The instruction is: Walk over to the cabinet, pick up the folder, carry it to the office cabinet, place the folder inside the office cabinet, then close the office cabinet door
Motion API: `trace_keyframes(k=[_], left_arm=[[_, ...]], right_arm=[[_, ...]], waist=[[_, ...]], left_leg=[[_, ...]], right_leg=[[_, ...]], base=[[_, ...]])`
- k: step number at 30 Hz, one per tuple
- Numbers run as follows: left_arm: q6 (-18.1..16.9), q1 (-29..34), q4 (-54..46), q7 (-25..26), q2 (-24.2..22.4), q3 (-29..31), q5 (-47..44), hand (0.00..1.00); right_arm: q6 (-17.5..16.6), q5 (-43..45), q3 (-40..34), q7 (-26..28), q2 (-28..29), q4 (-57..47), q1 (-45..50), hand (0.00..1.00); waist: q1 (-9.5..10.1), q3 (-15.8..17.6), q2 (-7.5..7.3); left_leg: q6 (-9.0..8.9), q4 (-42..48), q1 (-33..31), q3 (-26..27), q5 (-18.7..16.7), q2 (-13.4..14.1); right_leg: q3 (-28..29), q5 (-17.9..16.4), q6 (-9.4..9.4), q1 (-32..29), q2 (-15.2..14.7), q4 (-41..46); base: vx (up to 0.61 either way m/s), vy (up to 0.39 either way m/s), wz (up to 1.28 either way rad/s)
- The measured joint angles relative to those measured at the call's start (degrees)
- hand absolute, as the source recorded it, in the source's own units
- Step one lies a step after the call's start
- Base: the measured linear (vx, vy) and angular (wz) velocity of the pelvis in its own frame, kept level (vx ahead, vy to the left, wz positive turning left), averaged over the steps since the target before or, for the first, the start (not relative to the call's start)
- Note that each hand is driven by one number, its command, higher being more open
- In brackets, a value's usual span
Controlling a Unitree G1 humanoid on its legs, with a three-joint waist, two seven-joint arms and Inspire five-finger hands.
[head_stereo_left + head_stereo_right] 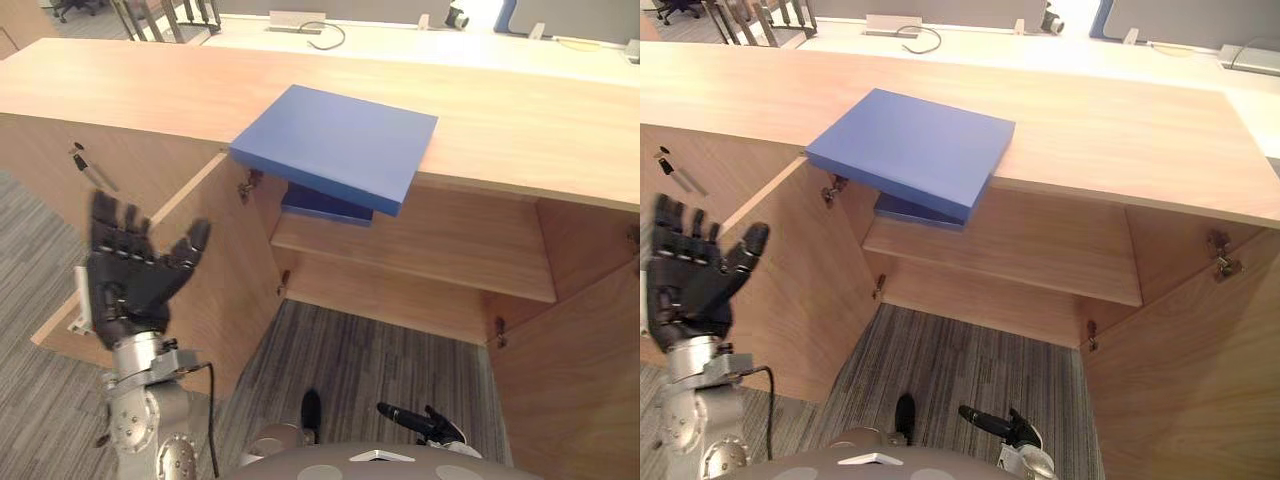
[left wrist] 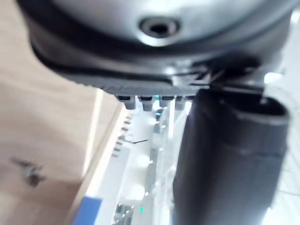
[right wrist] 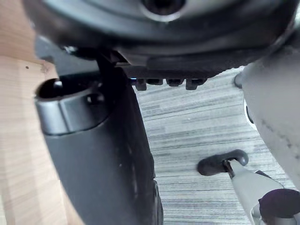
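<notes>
In the left eye view the blue folder [image 1: 335, 145] lies on the cabinet top [image 1: 520, 120], one corner jutting over the open compartment; it looks stiff, light and smooth (I'd pinch that overhanging edge); the left hand [image 1: 130, 275] is raised well apart from it by the open door [image 1: 225, 260], fingers spread and empty; the right eye view shows a darker blue thing [image 1: 910, 212] on the shelf [image 1: 1040, 250] beneath; the left wrist view catches a blue sliver far past the thumb; in the right wrist view the right hand [image 3: 93, 154] looks relaxed above the carpet [image 3: 197, 126], holding nothing.
</notes>
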Motion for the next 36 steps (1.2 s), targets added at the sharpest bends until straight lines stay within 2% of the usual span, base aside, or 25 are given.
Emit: trace_keyframes(k=[3, 7, 9, 11, 15, 18, 20, 28, 36], left_arm=[[-0.15, -0.58, -3.62, 4.73, 0.17, 0.8, 9.43, 1.0], [-0.39, -2.1, -5.21, 14.61, 0.11, 1.76, 25.43, 1.0], [-0.14, -3.08, -5.81, 17.79, 0.6, 1.12, 32.56, 1.0], [0.39, -4.7, -5.78, 18.94, 1.93, -1.28, 37.91, 1.0], [0.86, -8.32, -5.43, 19.23, 6.82, -6.14, 44.72, 1.0], [1.39, -12.3, -3.83, 19.54, 10.32, -7.73, 48.42, 1.0], [2.27, -15.72, -0.57, 19.65, 12.39, -9.04, 52.21, 1.0], [6.54, -23.3, 8.39, 19.14, 15.34, -13.22, 60.3, 1.0], [6.83, -28.7, 13.44, 17.23, 20.87, -16.09, 63.13, 1.0]], right_arm=[[0.0, 0.01, -1.08, 0.04, 0.57, 0.0, 0.16, 1.0], [-0.03, 0.0, -1.75, -0.54, 0.39, 0.24, 0.21, 1.0], [-0.12, 0.02, -1.71, -1.41, 0.16, 1.0, -0.29, 1.0], [-0.27, 0.03, -1.09, -2.07, -0.49, 1.69, -0.48, 1.0], [-0.41, 0.0, 1.85, -2.57, -2.16, 5.29, -2.05, 1.0], [-0.41, 0.0, 2.98, -2.69, -2.47, 5.76, -2.09, 1.0], [-0.41, -0.08, 3.94, -2.81, -2.81, 5.78, -2.5, 1.0], [-0.41, -0.21, 4.52, -2.72, -2.88, 5.79, -2.58, 1.0], [-0.34, -0.28, 4.24, -2.53, -3.76, 6.83, -2.44, 1.0]], waist=[[0.84, -0.33, -0.33], [0.77, -1.7, 0.37], [0.71, -1.83, 0.57], [0.68, -1.91, 0.97], [0.47, -2.25, 1.39], [0.44, -2.45, 1.11], [-0.41, -2.53, 0.97], [-2.49, -2.91, 0.43], [-2.91, -4.26, 0.52]], left_leg=[[0.3, -0.01, 0.05, -0.69, -0.18, -0.18], [0.21, -0.02, -0.72, -1.35, 0.59, -0.23], [-0.02, -0.02, -1.15, -1.51, 1.27, -0.19], [-0.28, -0.02, -1.75, -1.72, 2.0, -0.02], [-1.65, -0.02, -1.91, -1.49, 2.99, 1.63], [-1.78, -0.01, -2.46, -0.86, 3.33, 2.64], [-1.57, 0.0, -2.63, -0.56, 3.72, 3.21], [-1.55, 0.19, -2.39, 1.82, 3.9, 4.32], [-2.21, -0.01, -1.55, 3.35, 3.41, 5.27]], right_leg=[[-0.52, -0.01, -0.01, 0.34, 0.21, -0.1], [-0.46, -0.36, -0.56, 0.34, 0.84, -1.29], [-0.29, -1.2, -1.48, 0.33, 1.17, -2.19], [0.14, -2.56, -1.1, -0.11, 1.16, -2.38], [1.65, -2.93, -1.0, -0.95, 2.42, -2.17], [2.83, -2.65, -0.68, -1.91, 3.19, -2.31], [3.4, -1.97, -0.35, -2.17, 3.7, -2.64], [6.24, -1.25, -0.83, -2.83, 4.06, -3.36], [8.52, -0.95, -0.93, -3.36, 4.24, -3.16]], base=[[-0.03, -0.03, 0.11], [-0.06, -0.043, 0.08], [-0.1, -0.066, 0.04], [-0.12, -0.056, 0.04], [-0.1, -0.052, -0.11], [-0.05, -0.07, -0.16], [-0.01, -0.077, -0.16], [0.0, -0.053, -0.19], [-0.05, -0.02, -0.14]])
